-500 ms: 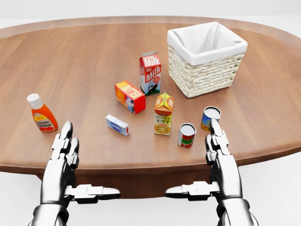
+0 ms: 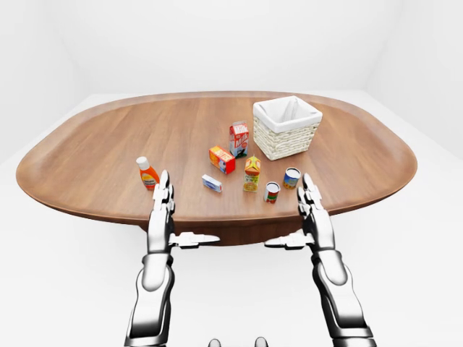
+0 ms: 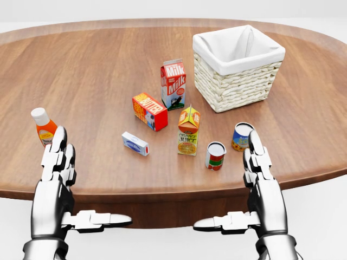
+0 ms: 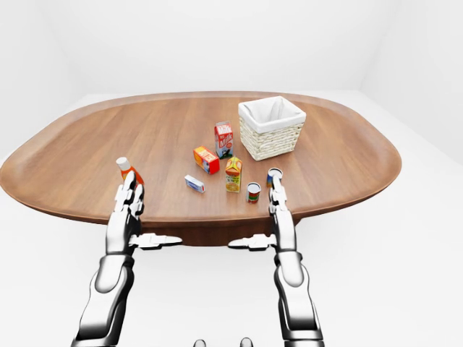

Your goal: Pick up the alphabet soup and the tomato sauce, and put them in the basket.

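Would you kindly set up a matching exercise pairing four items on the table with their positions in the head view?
Things:
1. basket
2. milk carton
3. ketchup bottle
4. butter box

Places in the head view:
A. far left, partly behind the left robot hand
B. upper right, beyond the two cans
C. lying flat, left of the orange juice carton
D. upright, just left of the basket

Pairs: 1-B, 2-D, 3-A, 4-C

Polished wood grain is showing across the table (image 3: 97, 70), a coarse pale wicker basket (image 3: 238, 81) is holding smooth white cloth lining, and smooth white and black casing is showing on both hands, left hand (image 3: 54, 179) and right hand (image 3: 263, 184).
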